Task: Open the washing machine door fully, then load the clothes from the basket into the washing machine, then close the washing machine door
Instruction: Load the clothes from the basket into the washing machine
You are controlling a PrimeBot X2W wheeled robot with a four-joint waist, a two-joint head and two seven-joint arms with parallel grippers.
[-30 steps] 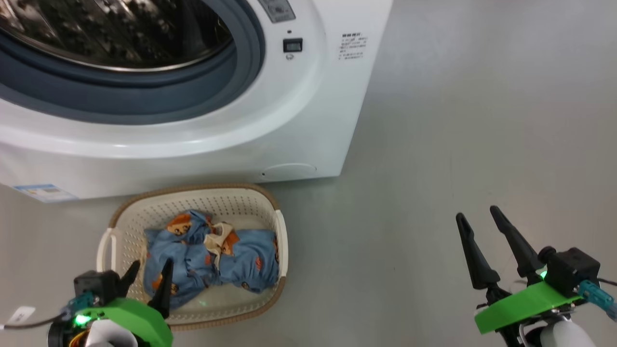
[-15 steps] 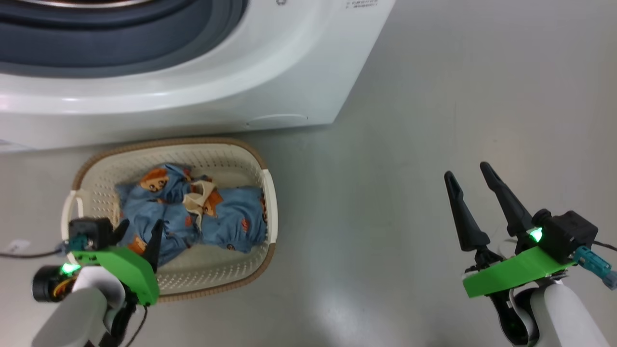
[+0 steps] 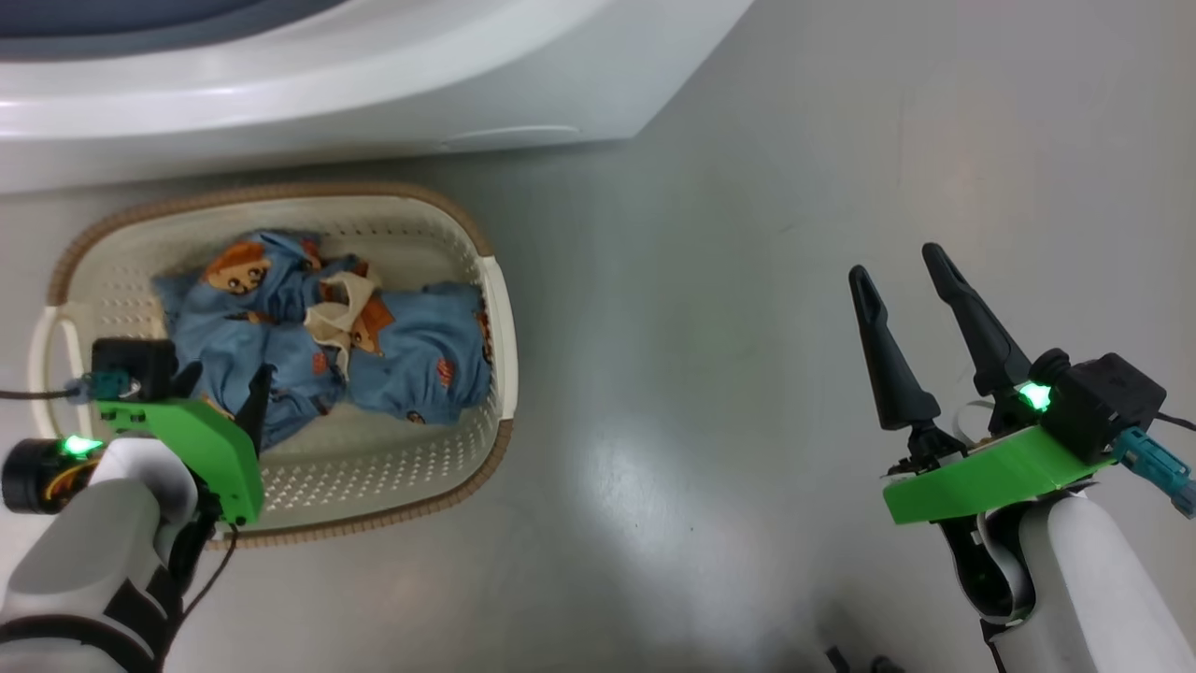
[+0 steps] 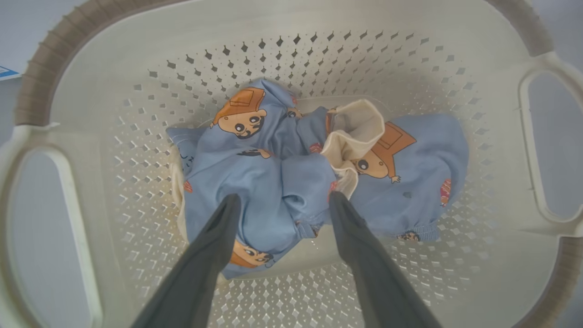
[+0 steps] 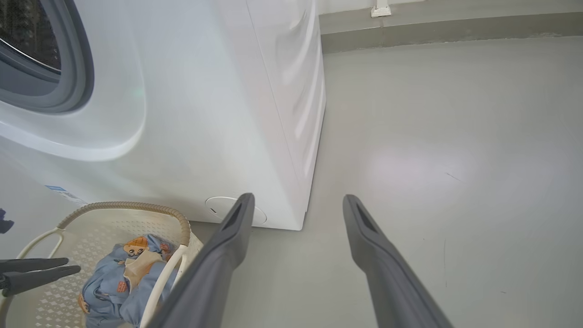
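Blue clothes (image 4: 273, 182), perhaps two, in basket (image 4: 291, 27)

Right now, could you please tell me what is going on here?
The robot's left tool hangs open over the clothes in the basket, fingers astride a fold, nothing gripped yet. Its right tool is open over the floor, holding nothing. The basket sits in front of the washer.

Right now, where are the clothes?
Head view, left side: the clothes lie bunched in the basket before the washing machine, with the left gripper, jaws open, at their near edge.
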